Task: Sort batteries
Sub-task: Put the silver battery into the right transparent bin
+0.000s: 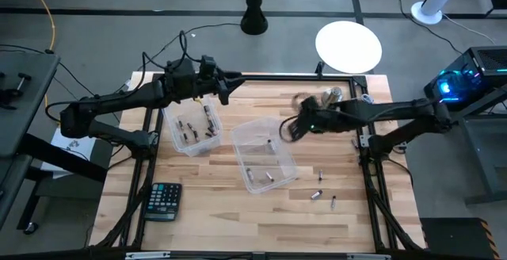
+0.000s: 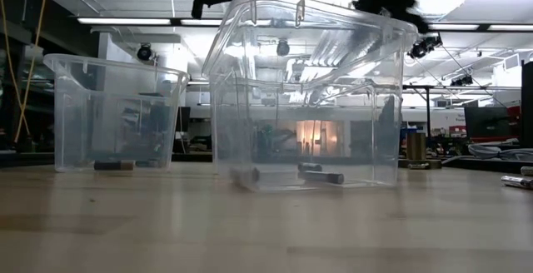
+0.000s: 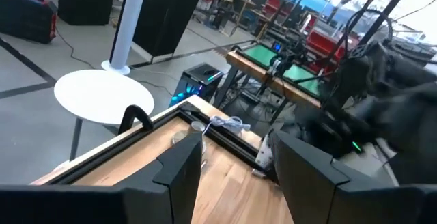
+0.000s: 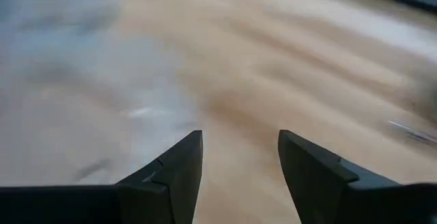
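The right gripper (image 1: 287,128), fingers parted and empty, hovers over the middle bin (image 1: 264,154), where small batteries (image 1: 268,177) lie; its wrist view is smeared; loose batteries (image 1: 316,194) lie toward the bench's right front; the left gripper (image 1: 224,88), fingers apart, hangs near the left bin (image 1: 191,126) by the back edge.

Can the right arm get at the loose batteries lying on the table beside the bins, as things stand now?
Probably yes. The loose batteries lie on bare wood on the right arm's side, with nothing over them. The right gripper hangs open above the nearer bin, empty, so only a short swing seems needed.
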`<state>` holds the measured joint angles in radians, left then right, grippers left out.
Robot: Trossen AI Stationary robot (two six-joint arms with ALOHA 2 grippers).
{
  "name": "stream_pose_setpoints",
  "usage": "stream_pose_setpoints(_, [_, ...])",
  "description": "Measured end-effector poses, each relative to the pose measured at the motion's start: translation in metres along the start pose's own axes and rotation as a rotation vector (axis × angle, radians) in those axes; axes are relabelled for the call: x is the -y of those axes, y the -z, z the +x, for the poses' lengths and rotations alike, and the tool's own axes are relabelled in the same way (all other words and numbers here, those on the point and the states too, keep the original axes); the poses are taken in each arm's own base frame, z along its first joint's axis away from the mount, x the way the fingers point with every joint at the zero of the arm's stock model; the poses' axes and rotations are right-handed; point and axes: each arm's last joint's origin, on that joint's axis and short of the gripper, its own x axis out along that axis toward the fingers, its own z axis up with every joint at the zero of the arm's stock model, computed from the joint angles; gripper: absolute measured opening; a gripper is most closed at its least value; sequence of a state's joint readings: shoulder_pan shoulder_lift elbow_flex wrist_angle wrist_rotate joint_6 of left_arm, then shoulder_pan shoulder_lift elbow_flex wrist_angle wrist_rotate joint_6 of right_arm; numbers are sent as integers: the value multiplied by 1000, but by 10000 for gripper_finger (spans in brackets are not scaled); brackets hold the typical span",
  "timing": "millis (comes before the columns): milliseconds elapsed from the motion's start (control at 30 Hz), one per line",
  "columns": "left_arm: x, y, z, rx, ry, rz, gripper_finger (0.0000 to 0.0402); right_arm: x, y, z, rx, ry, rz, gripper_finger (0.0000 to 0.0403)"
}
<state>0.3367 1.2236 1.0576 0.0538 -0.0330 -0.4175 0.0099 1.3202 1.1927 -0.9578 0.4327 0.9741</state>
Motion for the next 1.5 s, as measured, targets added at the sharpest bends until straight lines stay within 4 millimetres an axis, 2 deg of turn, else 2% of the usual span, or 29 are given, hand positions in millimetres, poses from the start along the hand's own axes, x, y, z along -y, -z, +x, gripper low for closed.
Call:
stream_pose_setpoints(133, [0,1,0,-6,-3,13,168,43,5,6,-33,284,215,184])
stream_pose_setpoints(333, [-1,0,0,-7,8,99,168,92,18,53,-32,483,552,183])
stream_pose_setpoints(467, [-3,-1,0,-33,79,143,168,122,27,88,-19,500,821,183])
stream_pose_setpoints(567, [-6,-2,0,-39,102,181,168,141,29,109,2,442,970,183])
stream_pose_setpoints(733, [-12,-5,0,-41,115,212,168,164,34,126,44,414,1163,183])
stream_pose_setpoints(967, [-17,-3,-1,-87,168,249,168,179,30,128,74,441,1271,183])
stream_pose_setpoints(1133, [-23,-1,-1,-132,161,291,168,179,29,132,55,420,1290,183])
stream_pose_setpoints(1267, [-27,-2,-2,-134,145,294,168,178,33,143,-12,437,1320,180])
stream_pose_setpoints(1500, [-33,-3,-2,-140,122,288,168,177,31,157,-22,481,1316,153])
